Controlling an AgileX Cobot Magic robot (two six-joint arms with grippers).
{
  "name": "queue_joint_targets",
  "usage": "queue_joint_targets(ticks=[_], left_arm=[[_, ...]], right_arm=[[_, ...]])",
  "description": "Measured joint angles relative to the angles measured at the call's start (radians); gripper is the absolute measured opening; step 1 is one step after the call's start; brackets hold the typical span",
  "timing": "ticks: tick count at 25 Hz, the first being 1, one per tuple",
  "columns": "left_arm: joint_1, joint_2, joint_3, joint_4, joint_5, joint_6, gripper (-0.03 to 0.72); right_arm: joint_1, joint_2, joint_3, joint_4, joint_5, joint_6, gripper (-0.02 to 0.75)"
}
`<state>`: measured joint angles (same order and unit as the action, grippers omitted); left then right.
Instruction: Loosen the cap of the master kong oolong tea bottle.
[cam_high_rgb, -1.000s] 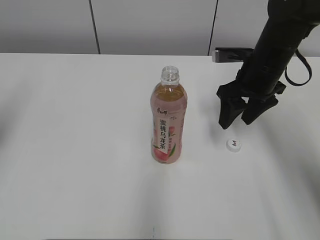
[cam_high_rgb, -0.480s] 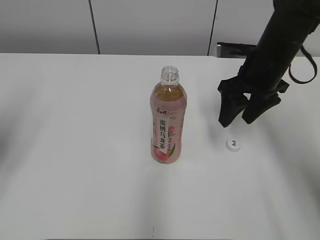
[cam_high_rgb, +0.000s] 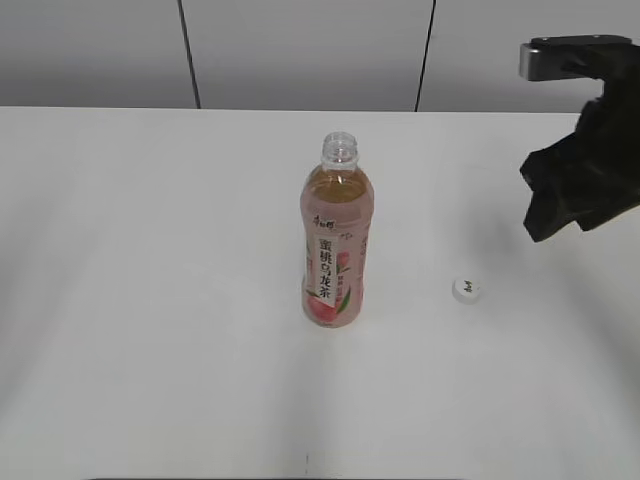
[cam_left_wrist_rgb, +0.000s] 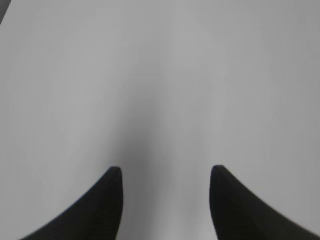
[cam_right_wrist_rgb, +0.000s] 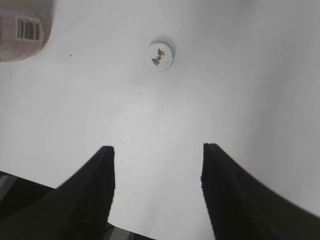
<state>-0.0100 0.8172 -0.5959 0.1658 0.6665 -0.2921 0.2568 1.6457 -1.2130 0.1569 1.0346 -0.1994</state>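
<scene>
Outwardly, in the exterior view, the right gripper (cam_high_rgb: 560, 225) is seen as a dark mass at the right edge, raised above the white table (cam_high_rgb: 150, 300); its fingers blur together there, so the gap cannot be judged from this angle. Nothing is held or touched by it. The arm behind it rises toward the upper right corner, partly cut off by the frame. The master kong oolong tea bottle (cam_high_rgb: 337, 245) stands upright near the middle of the table, neck bare and uncapped. The cap (cam_high_rgb: 465, 290) lies flat on the table to the right of the bottle, well apart from it, and below and left of the gripper. Open surface is noted all along the left half and the near edge. The left arm is not seen in this view.

Left wrist view: the left gripper (cam_left_wrist_rgb: 165, 175) is shown with both dark fingertips (cam_left_wrist_rgb: 112, 185) spread wide, nothing between them, only plain table ahead.

Right wrist view: the right gripper's fingers (cam_right_wrist_rgb: 102, 175) are seen wide apart and empty, held clear of the surface. The cap (cam_right_wrist_rgb: 160, 55) lies ahead of them, toward the top edge, dark mark facing up, untouched. The bottle's base (cam_right_wrist_rgb: 25, 30) with its barcode fills the top left corner. Bare table is recorded between cap and fingertips and across the right side.
</scene>
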Motion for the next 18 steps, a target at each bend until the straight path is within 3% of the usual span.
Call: queue_joint_targets(ticks=[9, 14, 18], left_arm=[[0.0, -0.268, 0.024, -0.099, 0.184, 0.104, 0.349], [0.0, -0.395, 0.02, -0.154, 0.272, 0.131, 0.349], [-0.019, -0.463, 0.021, -0.156, 0.334, 0.228, 0.349]], right_arm=[[0.0, -0.3, 0.242, -0.051, -0.049, 0.013, 0.417], [0.0, -0.482, 0.319, -0.063, -0.015, 0.03, 0.417], [0.0, -0.638, 0.367, -0.063, 0.031, 0.047, 0.417]])
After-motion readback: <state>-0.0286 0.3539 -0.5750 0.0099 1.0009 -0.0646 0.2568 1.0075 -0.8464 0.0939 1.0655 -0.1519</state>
